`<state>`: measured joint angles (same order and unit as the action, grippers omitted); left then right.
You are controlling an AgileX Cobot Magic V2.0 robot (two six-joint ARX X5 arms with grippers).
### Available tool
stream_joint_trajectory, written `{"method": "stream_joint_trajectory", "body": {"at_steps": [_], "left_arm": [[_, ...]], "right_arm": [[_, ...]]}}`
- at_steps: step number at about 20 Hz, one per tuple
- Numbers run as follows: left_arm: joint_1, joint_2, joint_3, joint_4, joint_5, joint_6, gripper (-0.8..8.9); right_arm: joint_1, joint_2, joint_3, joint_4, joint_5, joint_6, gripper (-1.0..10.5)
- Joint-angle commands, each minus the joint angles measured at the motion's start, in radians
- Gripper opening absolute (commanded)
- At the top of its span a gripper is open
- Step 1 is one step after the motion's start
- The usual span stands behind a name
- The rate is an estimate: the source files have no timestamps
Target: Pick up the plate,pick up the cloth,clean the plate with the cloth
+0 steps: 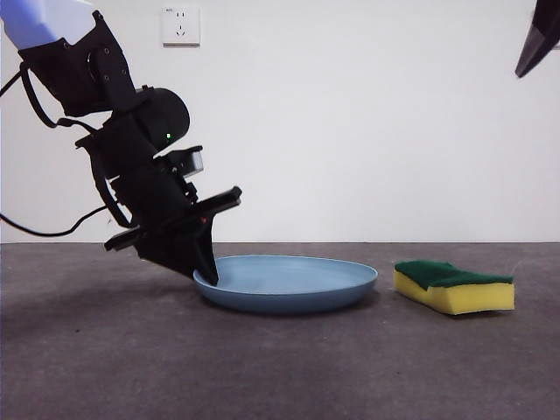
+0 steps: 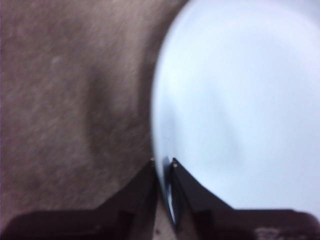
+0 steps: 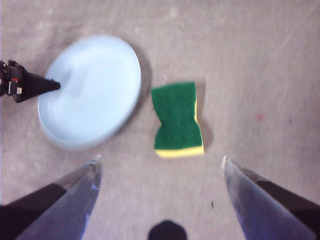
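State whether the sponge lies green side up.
Yes. The sponge lies flat on the table, green scouring face up, yellow foam beneath.

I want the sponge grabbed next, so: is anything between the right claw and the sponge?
Nothing visible is. The right claw hangs open above the sponge, with only bare table between them. The plate lies apart to one side, and the left claw is on its rim.

No text, label, brand, number or sign can be read on anything shown here.
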<state>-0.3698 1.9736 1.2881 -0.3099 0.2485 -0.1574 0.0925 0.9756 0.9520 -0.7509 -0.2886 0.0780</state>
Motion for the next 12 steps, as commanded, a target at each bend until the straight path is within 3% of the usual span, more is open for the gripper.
{"method": "stream_joint_trajectory", "body": {"at_steps": [1, 5, 9, 12], "left_arm": [[-0.002, -0.045, -0.011, -0.071, -0.037, 0.08, -0.08], [-0.003, -0.24, -0.011, -0.161, -0.131, 0.138, -0.08], [-0.002, -0.481, -0.011, -0.272, -0.251, 0.19, -0.08], [-0.002, -0.636, -0.011, -0.351, -0.283, 0.193, -0.08]], "right_arm": [[0.016, 0.019, 0.003, 0.04, 0.002, -0.033, 4.0], [0.07, 0.153, 0.031, 0.07, 0.014, -0.078, 3.4], [0.149, 0.374, 0.132, 0.076, 0.146, -0.144, 3.4], [0.173, 0.535, 0.19, 0.098, 0.192, -0.166, 3.4]]}}
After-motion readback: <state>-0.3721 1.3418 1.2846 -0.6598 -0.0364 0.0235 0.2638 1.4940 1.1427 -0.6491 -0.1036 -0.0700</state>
